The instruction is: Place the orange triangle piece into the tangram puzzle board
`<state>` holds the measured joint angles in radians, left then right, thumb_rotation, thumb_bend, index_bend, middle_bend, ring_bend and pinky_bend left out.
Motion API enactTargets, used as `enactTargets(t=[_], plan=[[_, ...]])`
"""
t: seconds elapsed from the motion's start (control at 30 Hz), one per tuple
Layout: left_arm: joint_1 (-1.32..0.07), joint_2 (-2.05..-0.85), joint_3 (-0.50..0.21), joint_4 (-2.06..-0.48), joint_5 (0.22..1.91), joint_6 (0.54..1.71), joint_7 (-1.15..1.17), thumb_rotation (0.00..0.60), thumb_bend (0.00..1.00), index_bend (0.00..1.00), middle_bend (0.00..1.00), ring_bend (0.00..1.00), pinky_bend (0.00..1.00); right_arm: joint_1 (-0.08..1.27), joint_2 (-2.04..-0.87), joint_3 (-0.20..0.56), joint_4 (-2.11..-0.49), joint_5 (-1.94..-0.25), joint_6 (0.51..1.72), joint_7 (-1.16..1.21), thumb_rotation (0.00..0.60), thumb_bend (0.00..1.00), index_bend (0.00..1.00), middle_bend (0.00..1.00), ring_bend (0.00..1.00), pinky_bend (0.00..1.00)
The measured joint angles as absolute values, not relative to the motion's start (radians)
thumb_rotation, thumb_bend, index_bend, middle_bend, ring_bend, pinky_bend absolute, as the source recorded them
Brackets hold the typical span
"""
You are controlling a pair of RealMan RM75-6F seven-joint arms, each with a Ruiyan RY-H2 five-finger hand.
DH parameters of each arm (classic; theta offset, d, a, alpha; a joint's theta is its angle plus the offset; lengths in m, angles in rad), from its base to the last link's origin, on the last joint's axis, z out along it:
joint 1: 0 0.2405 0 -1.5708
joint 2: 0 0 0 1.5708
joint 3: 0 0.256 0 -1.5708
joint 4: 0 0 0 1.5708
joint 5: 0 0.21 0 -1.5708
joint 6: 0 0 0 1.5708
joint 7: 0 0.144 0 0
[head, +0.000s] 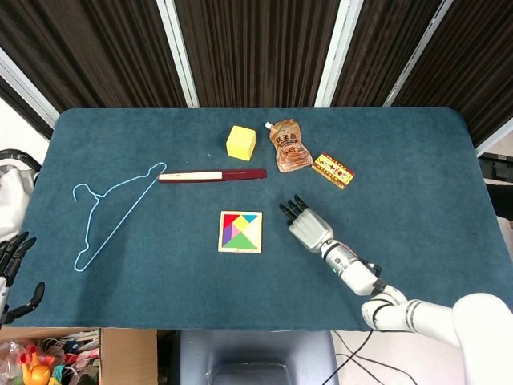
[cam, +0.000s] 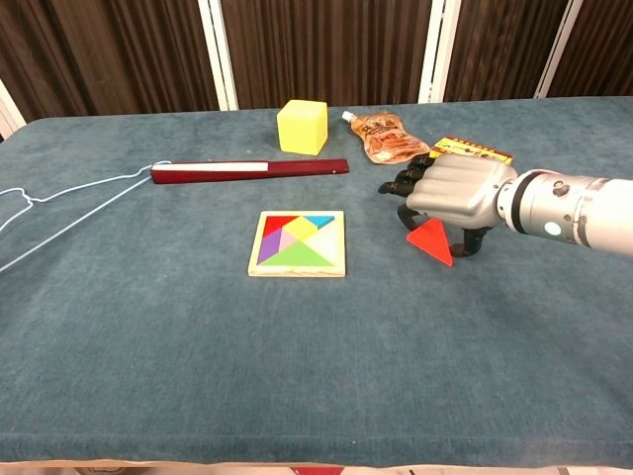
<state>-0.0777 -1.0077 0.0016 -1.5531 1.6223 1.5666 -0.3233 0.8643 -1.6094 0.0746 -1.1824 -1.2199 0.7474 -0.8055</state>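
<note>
Right hand (cam: 450, 193) sits palm-down w/ fingers curled over the orange triangle piece (cam: 430, 242) on the worktop (cam: 316, 376); can't tell if it's actually gripped. Tangram puzzle board (cam: 298, 243) lies apart to that hand's left. Left hand (head: 12, 265) hangs off the worktop's edge, fingers spread, holding nothing.

Right robot hand (cam: 450, 193): silver-grey shell, black fingers; silver wrist with small green dot; white forearm.

Right hand (cam: 450, 193) palm-down, fingers curled
</note>
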Motion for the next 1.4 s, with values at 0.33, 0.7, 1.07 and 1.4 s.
enactTargets(t=[0.33,0.7,1.07,1.4], plan=[[-0.074,-1.007,0.005,-1.551,1.631,1.577,-0.330,0.600,0.47,0.00,0.00,0.00,0.02,0.871,-1.613,0.067,-1.190,-1.212,0.772,-0.811,0.600,0.44,0.60,0.00,0.00,0.00],[-0.073,-1.004,0.006,-1.549,1.636,1.581,-0.339,0.600,0.47,0.00,0.00,0.00,0.02,0.890,-1.593,0.099,-1.255,-1.213,0.821,-0.822,0.600,0.44,0.60,0.00,0.00,0.00],[-0.071,-1.002,0.006,-1.541,1.637,1.589,-0.361,0.600,0.47,0.00,0.00,0.00,0.02,0.998,-1.696,0.174,-1.240,-1.111,0.819,-0.968,0.600,0.44,0.60,0.00,0.00,0.00],[-0.066,-0.993,0.006,-1.526,1.641,1.604,-0.404,0.600,0.47,0.00,0.00,0.00,0.02,1.070,-1.823,0.180,-1.096,-1.047,0.804,-1.032,0.600,0.44,0.59,0.00,0.00,0.00]])
